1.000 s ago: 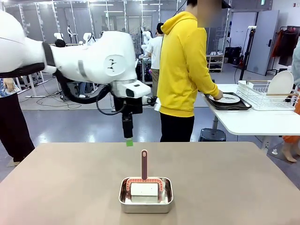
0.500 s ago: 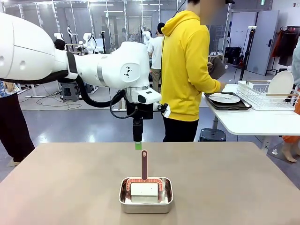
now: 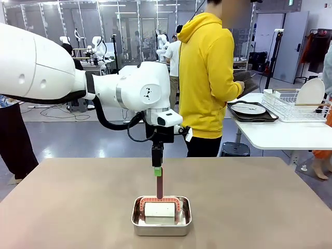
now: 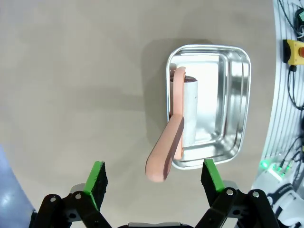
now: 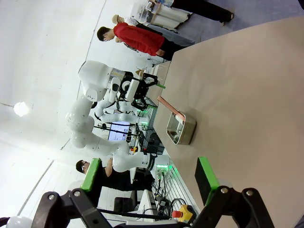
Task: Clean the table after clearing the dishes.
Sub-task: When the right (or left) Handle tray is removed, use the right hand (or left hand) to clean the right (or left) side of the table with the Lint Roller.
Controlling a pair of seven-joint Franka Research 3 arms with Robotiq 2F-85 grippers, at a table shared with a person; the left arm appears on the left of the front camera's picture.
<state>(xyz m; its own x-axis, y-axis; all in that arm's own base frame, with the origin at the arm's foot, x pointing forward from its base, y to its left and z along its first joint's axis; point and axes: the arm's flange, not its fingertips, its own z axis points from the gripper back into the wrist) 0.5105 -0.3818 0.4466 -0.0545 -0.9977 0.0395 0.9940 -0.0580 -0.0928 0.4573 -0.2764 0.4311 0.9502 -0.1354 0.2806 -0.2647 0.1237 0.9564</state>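
The taupe table (image 3: pixel 62 207) carries a steel pan (image 3: pixel 161 223) holding a white cleaning roller with a pink handle (image 3: pixel 159 184) that stands upright. My left gripper (image 3: pixel 157 168) hangs directly over the handle, pointing down. In the left wrist view the left gripper (image 4: pixel 154 167) is open, and the handle's tip (image 4: pixel 161 164) sits between the green pads (image 4: pixel 97 173) without touching them. The roller (image 4: pixel 191 114) lies in the pan (image 4: pixel 235 95). My right gripper (image 5: pixel 149 178) is open and holds nothing. A white plate (image 3: pixel 249 108) rests on a dark tray (image 3: pixel 262 117) on the white side table.
A person in a yellow hoodie (image 3: pixel 205 67) stands at the far edge by the white side table (image 3: pixel 280 136), holding a dark flat thing. A wire dish rack (image 3: pixel 293 106) holds a plate (image 3: pixel 310 93). The right wrist view shows the pan (image 5: pixel 180 128) on the table (image 5: pixel 247 95).
My left arm has swung right and come down, bringing the gripper from left of the handle to directly over its tip. The person now holds a dark flat thing.
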